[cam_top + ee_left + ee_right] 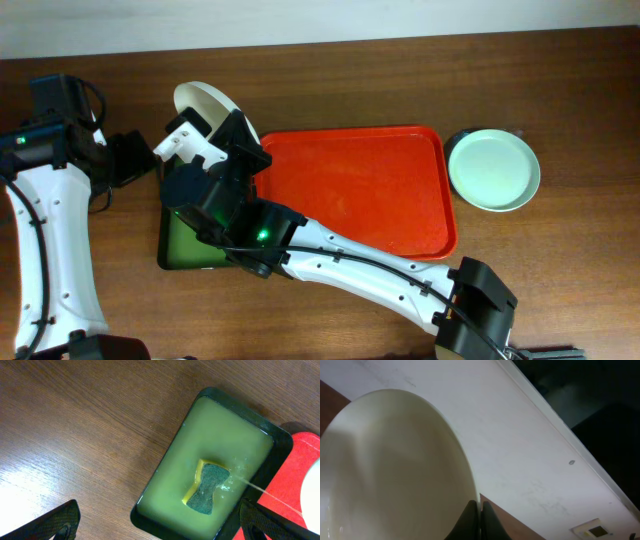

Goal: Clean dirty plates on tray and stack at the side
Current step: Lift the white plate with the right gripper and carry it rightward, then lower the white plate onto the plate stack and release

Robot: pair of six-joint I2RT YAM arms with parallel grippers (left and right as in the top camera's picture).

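My right gripper (218, 128) is shut on the rim of the white-cream plate (203, 103) and holds it tilted on edge above the far end of the dark green tray (166, 250). In the right wrist view the shut fingers (480, 512) pinch the plate's edge (395, 465). The plate's edge also shows in the left wrist view (313, 495). My left gripper (135, 158) is open and empty, with its fingers spread (160, 517) left of the green tray. The red tray (360, 190) holds no plates. A pale blue-green plate (492, 170) lies on the table right of the red tray.
The green tray (165, 480) holds greenish water and a yellow-green sponge (207, 487). The red tray's corner (295, 460) borders it. My right arm lies across the table's front, over the red tray's near edge. A small dark object (462, 136) sits behind the blue-green plate.
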